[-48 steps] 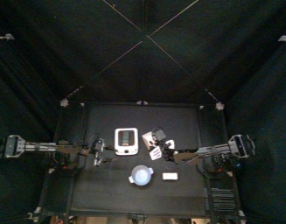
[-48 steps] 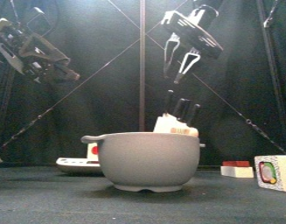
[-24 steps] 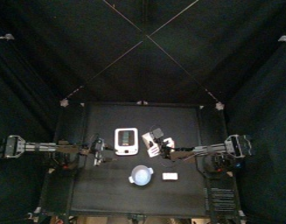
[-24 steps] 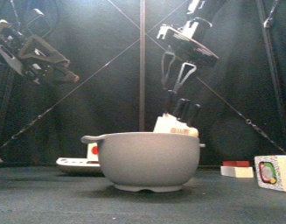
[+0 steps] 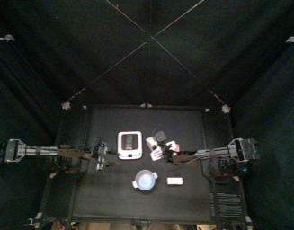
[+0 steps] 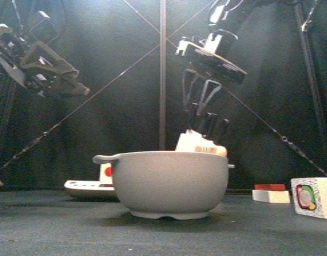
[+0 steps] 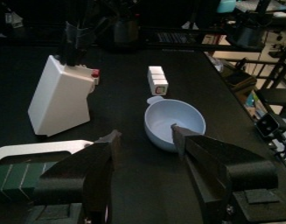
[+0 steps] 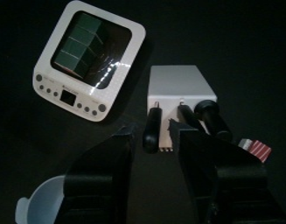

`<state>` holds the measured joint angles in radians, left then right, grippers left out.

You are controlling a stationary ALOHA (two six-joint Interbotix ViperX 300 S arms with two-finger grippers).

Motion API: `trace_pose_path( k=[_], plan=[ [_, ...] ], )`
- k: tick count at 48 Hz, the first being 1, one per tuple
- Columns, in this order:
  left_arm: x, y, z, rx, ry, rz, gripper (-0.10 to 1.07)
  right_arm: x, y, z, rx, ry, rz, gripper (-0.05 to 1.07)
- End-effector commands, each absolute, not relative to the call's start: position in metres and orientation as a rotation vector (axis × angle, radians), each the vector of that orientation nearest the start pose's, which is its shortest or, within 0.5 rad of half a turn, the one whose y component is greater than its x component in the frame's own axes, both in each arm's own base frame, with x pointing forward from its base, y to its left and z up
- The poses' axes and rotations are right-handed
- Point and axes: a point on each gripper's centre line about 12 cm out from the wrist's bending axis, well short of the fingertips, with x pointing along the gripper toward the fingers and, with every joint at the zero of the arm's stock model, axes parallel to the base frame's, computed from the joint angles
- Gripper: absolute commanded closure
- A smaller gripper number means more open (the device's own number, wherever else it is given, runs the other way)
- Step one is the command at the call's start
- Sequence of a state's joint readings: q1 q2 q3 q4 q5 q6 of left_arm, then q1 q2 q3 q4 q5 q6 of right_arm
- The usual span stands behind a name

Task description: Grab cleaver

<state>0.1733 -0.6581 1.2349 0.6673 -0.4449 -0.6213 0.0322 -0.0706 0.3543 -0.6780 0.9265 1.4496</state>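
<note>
Cleaver (image 8: pixel 260 149), likely one of the dark-handled pieces, stands in the knife block (image 8: pixel 180 83), to the left of the nearer right gripper (image 8: pixel 169 136), seen from above. That gripper hangs spread and empty. The left gripper (image 7: pixel 145 136), also spread, is well apart.

Bowl (image 6: pixel 163 183) matt pale blue plastic; table (image 6: pixel 46 225) matt black

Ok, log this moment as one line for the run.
right gripper: open above knife block | left gripper: open, raised aside | cleaver: not gripped
</note>
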Motion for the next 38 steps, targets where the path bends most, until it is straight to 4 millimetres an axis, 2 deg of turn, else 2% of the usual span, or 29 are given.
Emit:
trace_pose_path(
  k=[1, 16, 38],
  plan=[
    [0.2306, 0.0090, 0.2165, -0.049, 0.201, -0.093, 0.10, 0.3761, -0.0486, 0.2679, 0.604, 0.692, -0.894, 0.35],
    [0.2304, 0.0090, 0.2168, -0.049, 0.200, -0.093, 0.10, 0.3768, -0.0501, 0.2687, 0.612, 0.689, -0.898, 0.56],
    [0.2301, 0.0090, 0.2163, -0.049, 0.201, -0.093, 0.10, 0.3775, -0.0490, 0.2706, 0.614, 0.687, -0.896, 0.58]
  ],
)
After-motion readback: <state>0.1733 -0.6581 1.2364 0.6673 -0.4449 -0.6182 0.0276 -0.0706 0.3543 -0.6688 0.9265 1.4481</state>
